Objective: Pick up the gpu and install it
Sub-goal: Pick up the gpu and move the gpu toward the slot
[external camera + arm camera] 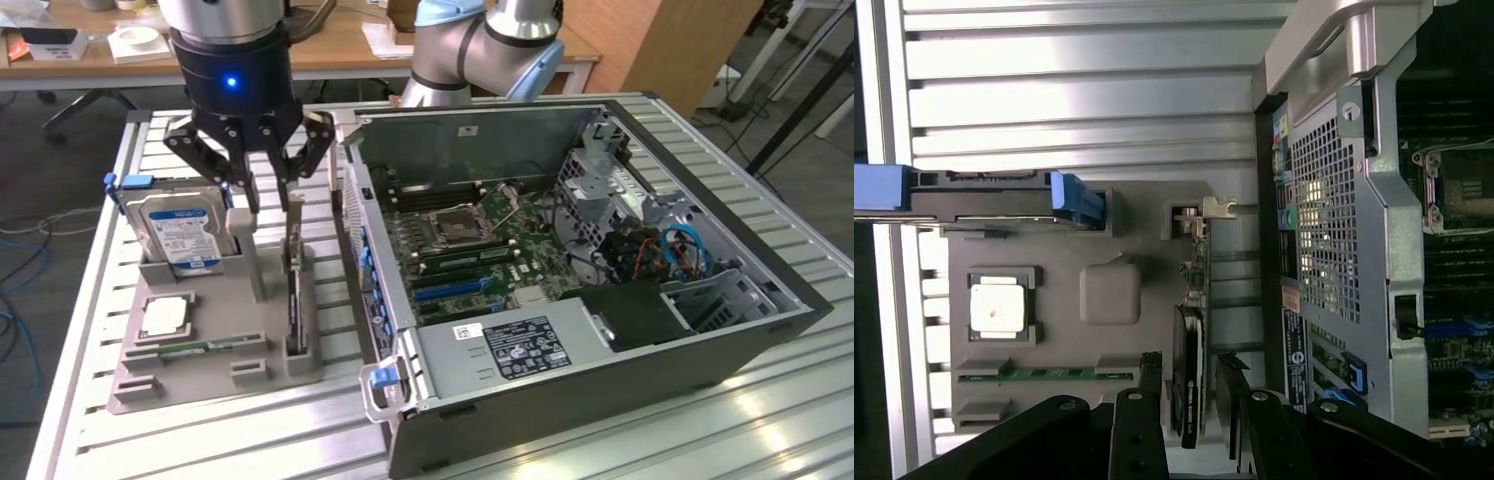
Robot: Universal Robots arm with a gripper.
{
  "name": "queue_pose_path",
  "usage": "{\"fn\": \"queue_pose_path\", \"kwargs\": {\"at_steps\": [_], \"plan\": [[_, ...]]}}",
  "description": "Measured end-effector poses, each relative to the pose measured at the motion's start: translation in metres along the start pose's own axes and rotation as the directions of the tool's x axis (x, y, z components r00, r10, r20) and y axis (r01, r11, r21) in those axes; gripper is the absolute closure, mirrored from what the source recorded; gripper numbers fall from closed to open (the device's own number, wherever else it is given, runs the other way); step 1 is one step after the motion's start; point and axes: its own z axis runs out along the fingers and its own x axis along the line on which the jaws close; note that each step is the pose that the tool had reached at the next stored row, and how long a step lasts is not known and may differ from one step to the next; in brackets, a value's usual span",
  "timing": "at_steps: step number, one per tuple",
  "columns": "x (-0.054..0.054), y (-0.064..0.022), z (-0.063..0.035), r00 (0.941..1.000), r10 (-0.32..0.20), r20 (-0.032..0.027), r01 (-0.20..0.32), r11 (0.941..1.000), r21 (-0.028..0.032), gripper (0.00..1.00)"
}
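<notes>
Bench: a ribbed metal bench [641, 430] carries everything, with wooden desks and a second robot arm behind it.
Holder: a grey holder tray [147, 385] lies toward the exterior view's left, just beside the open computer case [601, 370].
Other parts: a blue-labelled hard drive [180, 235] stands at the tray's left. Nearer the camera are a processor chip [163, 317] and a narrow green memory stick [200, 349]. None of them is touched.
Gripper: the gripper [267, 205] hangs over the tray's right side with its jaws spread and pinching nothing.
Gpu: the gpu [295, 310] stands on edge in the slot at the tray's right edge. In the wrist view it lies between the two fingers [1150, 385], apparently with a gap on each side.
Case: the lid is off and the motherboard is bare. The blue expansion slots [447, 290] look vacant.
Done: the gripper is lined up astride the card.
Left: judging by this, the grasp, the lift out of the tray and the seating in the case are all not yet done.
</notes>
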Motion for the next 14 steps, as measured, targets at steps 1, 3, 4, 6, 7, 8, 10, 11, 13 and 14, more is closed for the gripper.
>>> {"fn": "queue_pose_path", "kwargs": {"at_steps": [1, 3, 4, 6, 7, 8, 10, 11, 13, 14], "plan": [[0.0, 0.0, 0.0006, 1.0, 0.0, 0.0, 0.0, 1.0, 0.0, 0.64], [0.0001, -0.0001, 0.0019, 1.0, 0.0, 0.0, 0.0, 1.0, 0.0, 0.64], [0.0001, -0.0002, 0.0028, 1.0, 0.0, 0.0, 0.0, 1.0, 0.0, 0.64], [0.0001, -0.0003, 0.0049, 1.0, 0.0, 0.0001, 0.0, 1.0, 0.0, 0.64], [0.0001, -0.0003, 0.0056, 1.0, 0.0, 0.0001, 0.0, 1.0, 0.0, 0.64], [0.0002, -0.0003, 0.0063, 1.0, 0.0, 0.0, 0.0, 1.0, 0.0, 0.64], [0.0002, -0.0004, 0.0075, 1.0, 0.0, 0.0, 0.0, 1.0, 0.0, 0.64], [0.0002, -0.0004, 0.008, 1.0, 0.0, -0.0001, 0.0, 1.0, 0.0001, 0.64], [0.0003, -0.0005, 0.0087, 1.0, 0.0, -0.0001, 0.0, 1.0, 0.0001, 0.64], [0.0003, -0.0005, 0.0091, 1.0, 0.0, 0.0, 0.0, 1.0, 0.0, 0.64]]}}
